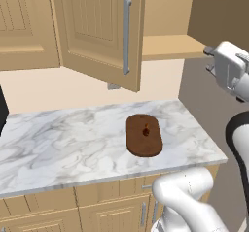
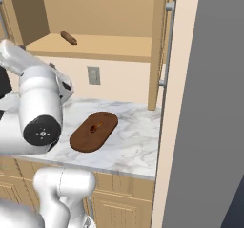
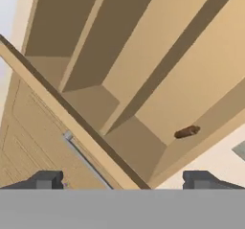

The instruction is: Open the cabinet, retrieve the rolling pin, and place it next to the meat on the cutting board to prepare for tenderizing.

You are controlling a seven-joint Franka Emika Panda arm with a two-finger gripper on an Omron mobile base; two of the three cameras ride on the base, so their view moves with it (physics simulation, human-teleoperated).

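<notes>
The cabinet (image 1: 97, 27) stands open, its left door (image 3: 33, 142) swung out with its grey bar handle (image 1: 127, 37) facing the room. The rolling pin (image 2: 68, 38), slim and brown, lies on the cabinet's shelf (image 2: 109, 46); in the hand view the rolling pin (image 3: 186, 132) is far ahead, to the right. My gripper (image 3: 123, 181) is open, held in the air in front of the cabinet, with nothing between its fingertips (image 3: 45, 180). The cutting board (image 1: 144, 135), a dark oval, rests on the counter with the meat (image 1: 146, 130) near its middle.
The marble counter (image 1: 68, 143) runs left of the board, with low cabinets (image 1: 112, 211) below. A wall outlet (image 2: 93, 75) sits under the shelf. The right door (image 2: 159, 46) is swung out beside a tall grey panel (image 2: 209, 127). A dark object (image 1: 2, 110) stands at the counter's left edge.
</notes>
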